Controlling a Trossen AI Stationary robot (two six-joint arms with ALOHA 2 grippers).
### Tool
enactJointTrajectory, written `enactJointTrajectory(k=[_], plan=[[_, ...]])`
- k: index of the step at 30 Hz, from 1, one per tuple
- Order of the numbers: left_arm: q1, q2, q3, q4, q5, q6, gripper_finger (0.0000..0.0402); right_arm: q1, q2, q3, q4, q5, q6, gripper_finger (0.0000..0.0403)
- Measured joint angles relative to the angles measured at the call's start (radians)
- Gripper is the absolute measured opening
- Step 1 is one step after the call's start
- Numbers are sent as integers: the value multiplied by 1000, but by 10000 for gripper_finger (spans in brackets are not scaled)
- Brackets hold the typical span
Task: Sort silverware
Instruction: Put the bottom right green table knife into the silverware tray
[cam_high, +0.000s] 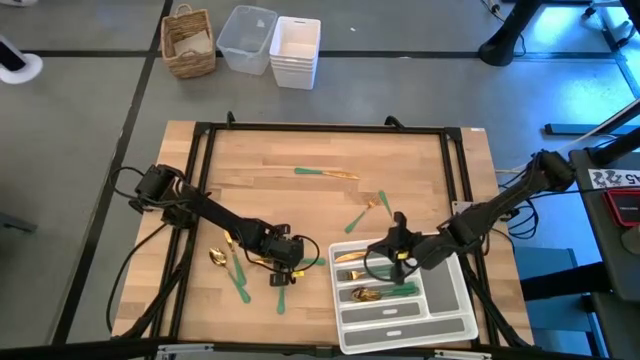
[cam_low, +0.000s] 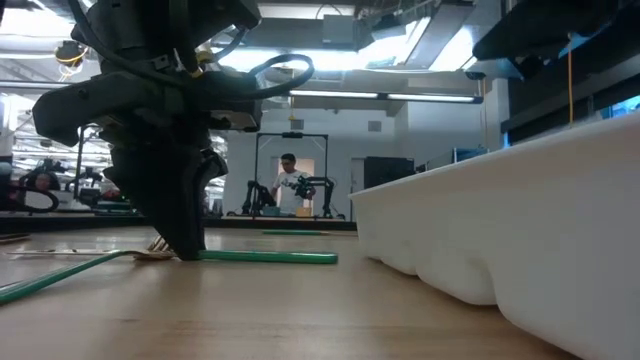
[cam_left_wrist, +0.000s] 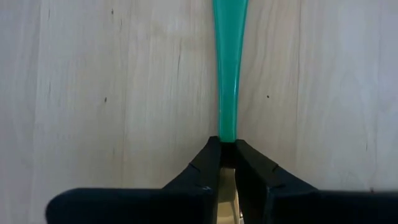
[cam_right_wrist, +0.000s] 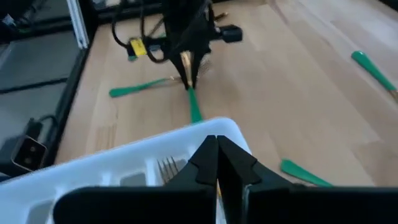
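Green-handled gold silverware (cam_high: 326, 174), white tray (cam_high: 452, 290), pale wood table (cam_high: 300, 150)

This is a robotics lab. The wooden bench (cam_high: 300, 205) stands in a black metal frame (cam_high: 320, 128) on a grey concrete floor (cam_high: 90, 150), with cables trailing off both sides. Level across the bench, a large open hall shows under long ceiling lights (cam_low: 330, 95), where a person (cam_low: 291, 186) stands far off beside another dark robot arm (cam_low: 318, 190). Storage bins (cam_high: 272, 44) and a wicker basket (cam_high: 189, 42) sit on the floor beyond the bench.
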Motion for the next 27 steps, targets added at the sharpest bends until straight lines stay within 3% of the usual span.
enactJointTrajectory(k=[9, 27], plan=[[6, -51, -4, 22, 1, -6, 31, 0, 84, 0, 61, -30, -2, 5], [12, -61, 0, 21, -3, -36, 29, 0, 86, 0, 57, -38, -2, 5]])
